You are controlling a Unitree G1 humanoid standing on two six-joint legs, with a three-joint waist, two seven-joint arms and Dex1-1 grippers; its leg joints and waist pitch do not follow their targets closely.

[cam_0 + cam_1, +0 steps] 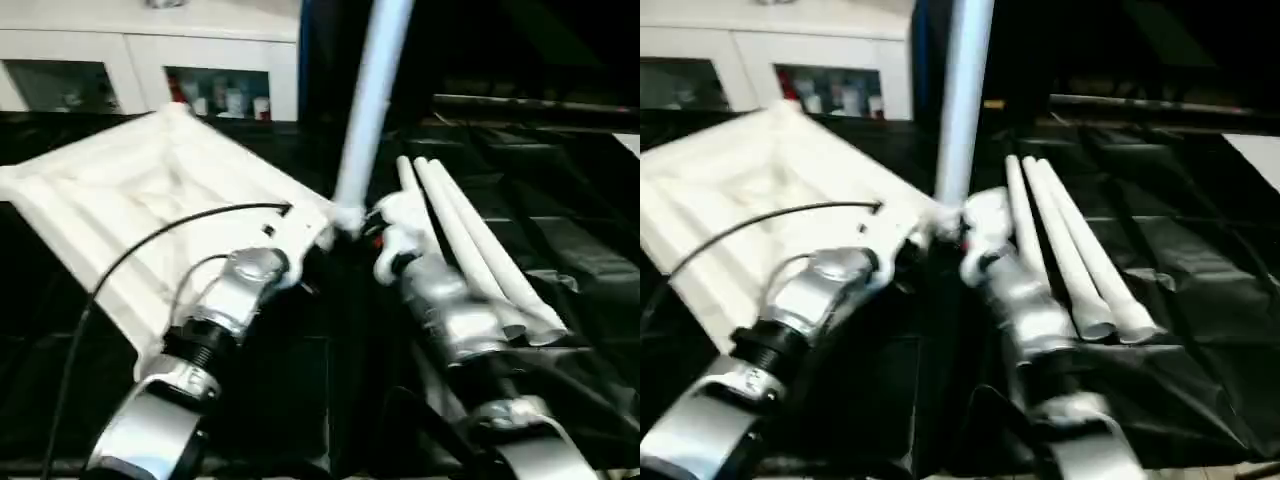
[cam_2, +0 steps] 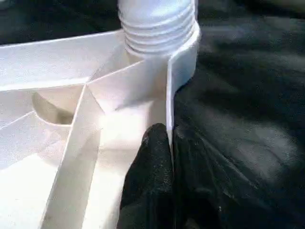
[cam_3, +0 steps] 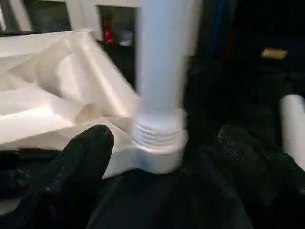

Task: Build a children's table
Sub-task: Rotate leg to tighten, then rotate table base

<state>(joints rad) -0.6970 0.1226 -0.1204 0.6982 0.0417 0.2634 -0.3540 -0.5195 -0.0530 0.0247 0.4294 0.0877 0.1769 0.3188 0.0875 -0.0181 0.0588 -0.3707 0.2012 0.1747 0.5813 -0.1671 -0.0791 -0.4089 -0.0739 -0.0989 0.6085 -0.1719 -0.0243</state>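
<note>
The children's table top (image 1: 120, 200) lies ribbed side up on black cloth. One white leg (image 1: 370, 100) stands upright, its threaded end in the right-hand corner socket (image 3: 159, 155). My left gripper (image 2: 170, 136) is shut on the top's thin rim wall just beside that socket. My right gripper (image 3: 167, 140) is open, one black finger (image 3: 88, 148) on each side of the leg's base, both apart from it. More white legs (image 1: 480, 250) lie side by side on the cloth to the right of my right arm.
A white glass-door cabinet (image 1: 150, 70) runs along the back left. Black cloth (image 1: 580, 220) covers the work surface, wrinkled at the right. A thin black cable (image 1: 130, 250) arcs over the table top toward my left wrist.
</note>
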